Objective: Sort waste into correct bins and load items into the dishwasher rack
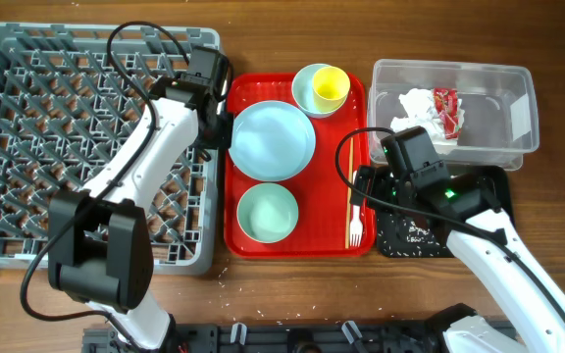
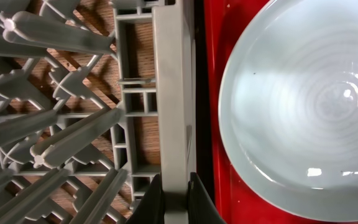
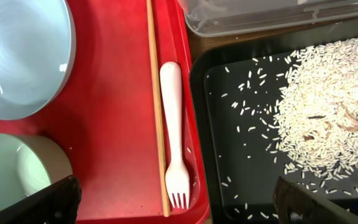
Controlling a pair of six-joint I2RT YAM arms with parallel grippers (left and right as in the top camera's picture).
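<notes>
At the far left of the brown wood-grain worktop [image 1: 292,279] sits the large square grey plastic dishwasher rack [image 1: 27,127] with its lattice of upright pegs, wood showing through the open bottom. The left gripper [image 2: 176,202] hangs over the rack's right rim, its jaws drawn together with the grey wall just between the tips; whether they actually pinch it I cannot tell. Just beside the rack lies the rectangular red plastic tray [image 1: 243,240], carrying the pale mint-blue round plate [image 1: 273,140], a mint bowl [image 1: 267,212] below it, a second mint bowl [image 1: 307,98] at the top with the small yellow cup [image 1: 331,86] sitting in it, and along the right edge the thin wooden chopsticks [image 3: 156,106] lying next to the white plastic fork [image 3: 174,137], tines toward the near side. The right gripper [image 3: 176,199] hovers above the seam between red tray and shallow black rectangular tray [image 3: 241,149], jaws spread wide and empty. That black tray holds a heap of loose white rice with beige scraps [image 3: 322,118]. Behind it stands the clear rectangular plastic tub [image 1: 503,88], holding crumpled white tissue [image 1: 415,108] and a small red printed snack wrapper [image 1: 447,106]. Stray grains fleck the black tray's floor.
</notes>
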